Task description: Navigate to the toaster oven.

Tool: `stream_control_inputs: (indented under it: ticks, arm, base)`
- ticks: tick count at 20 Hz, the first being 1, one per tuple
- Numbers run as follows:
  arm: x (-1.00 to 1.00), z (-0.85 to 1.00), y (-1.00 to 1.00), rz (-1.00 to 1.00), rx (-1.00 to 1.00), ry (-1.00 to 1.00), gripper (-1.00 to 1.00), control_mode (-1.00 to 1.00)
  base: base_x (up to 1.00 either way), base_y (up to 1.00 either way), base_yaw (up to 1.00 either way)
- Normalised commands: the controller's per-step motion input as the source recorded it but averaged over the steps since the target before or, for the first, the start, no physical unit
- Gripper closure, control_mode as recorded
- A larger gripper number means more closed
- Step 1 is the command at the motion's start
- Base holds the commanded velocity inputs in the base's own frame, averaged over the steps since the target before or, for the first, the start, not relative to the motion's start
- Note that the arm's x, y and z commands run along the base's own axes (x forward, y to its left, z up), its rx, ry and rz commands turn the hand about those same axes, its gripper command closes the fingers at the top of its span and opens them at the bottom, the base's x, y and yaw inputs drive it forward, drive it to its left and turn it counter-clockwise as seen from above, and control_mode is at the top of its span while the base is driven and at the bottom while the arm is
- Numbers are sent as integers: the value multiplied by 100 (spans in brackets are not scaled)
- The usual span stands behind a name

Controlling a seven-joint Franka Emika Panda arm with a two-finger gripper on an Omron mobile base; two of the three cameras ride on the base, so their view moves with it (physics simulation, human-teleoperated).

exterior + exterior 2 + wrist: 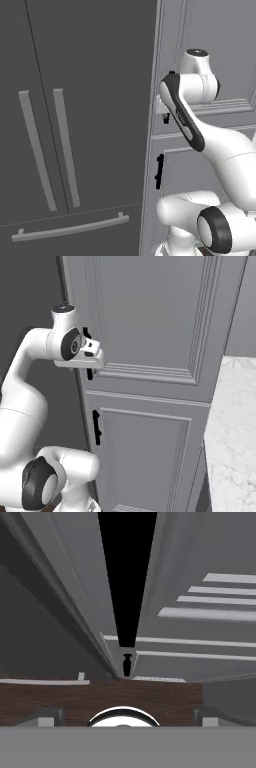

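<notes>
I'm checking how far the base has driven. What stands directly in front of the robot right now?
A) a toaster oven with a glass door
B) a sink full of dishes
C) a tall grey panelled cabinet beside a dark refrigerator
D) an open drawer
C: the panelled cabinet with small black handles faces the arm, and the dark refrigerator with long grey handles stands beside it.

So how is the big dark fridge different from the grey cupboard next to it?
The fridge is dark and flat; the cupboard is lighter grey with framed panels. The fridge has long silver bar handles; the cupboard has short black handles. Both are tall and closed.
</notes>
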Motion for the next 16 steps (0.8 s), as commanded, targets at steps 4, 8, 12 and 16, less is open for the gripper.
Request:
stream_control_inputs:
  ticks: [4, 8, 12, 16]
  arm:
    - [0, 0, 0, 0, 0, 0, -100, 100]
    - [0, 0, 0, 0, 0, 0, -100, 100]
    - [0, 0, 0, 0, 0, 0, -100, 100]
    - [0, 0, 0, 0, 0, 0, -100, 100]
  base:
    - [-22, 57, 0]
    - [-29, 70, 4]
    - [-30, 65, 14]
    - [-37, 53, 10]
